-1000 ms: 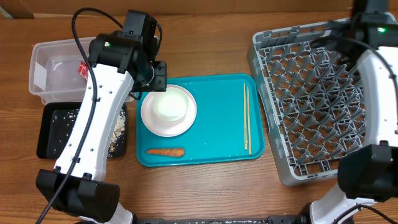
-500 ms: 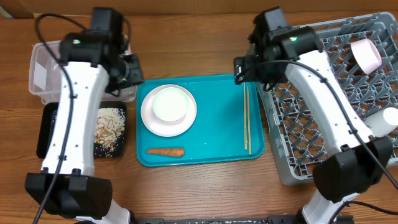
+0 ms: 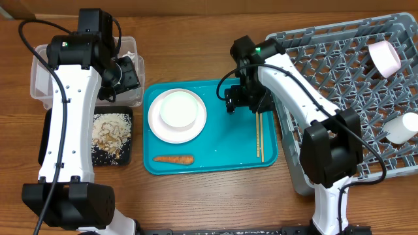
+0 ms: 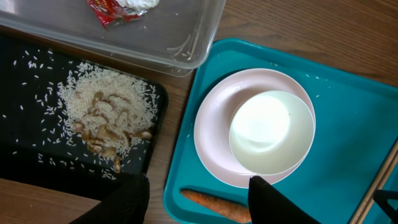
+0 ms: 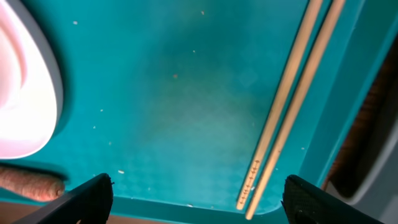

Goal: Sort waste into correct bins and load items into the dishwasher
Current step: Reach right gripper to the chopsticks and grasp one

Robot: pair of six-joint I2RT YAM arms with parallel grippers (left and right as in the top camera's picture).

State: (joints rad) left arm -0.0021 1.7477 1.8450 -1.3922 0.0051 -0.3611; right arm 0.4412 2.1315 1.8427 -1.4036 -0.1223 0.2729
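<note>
A white bowl [image 3: 177, 109] sits on a pale round plate [image 4: 211, 134] on the left of the teal tray. The orange carrot [image 3: 174, 158] lies near the tray's front edge, and the chopsticks [image 3: 259, 134] lie along its right side. My left gripper [image 3: 128, 77] hangs open and empty at the right end of the clear tub [image 3: 46, 72], which holds the red wrapper [image 4: 115, 7]. Rice scraps [image 3: 111, 130] lie piled in the black tray [image 3: 55, 140]. My right gripper [image 3: 236, 104] hovers open over the tray, just left of the chopsticks [image 5: 292, 99], holding nothing.
The grey dish rack [image 3: 339, 104] fills the right side and holds a pink bowl [image 3: 385, 57] and a white cup [image 3: 401, 127]. The teal tray [image 3: 228, 140] lies between the bins and the rack. A raised rim edges the teal tray.
My right arm has swung from the rack to over the teal tray beside the chopsticks. The left arm has drawn back left toward the clear tub, uncovering the rice in the black tray.
</note>
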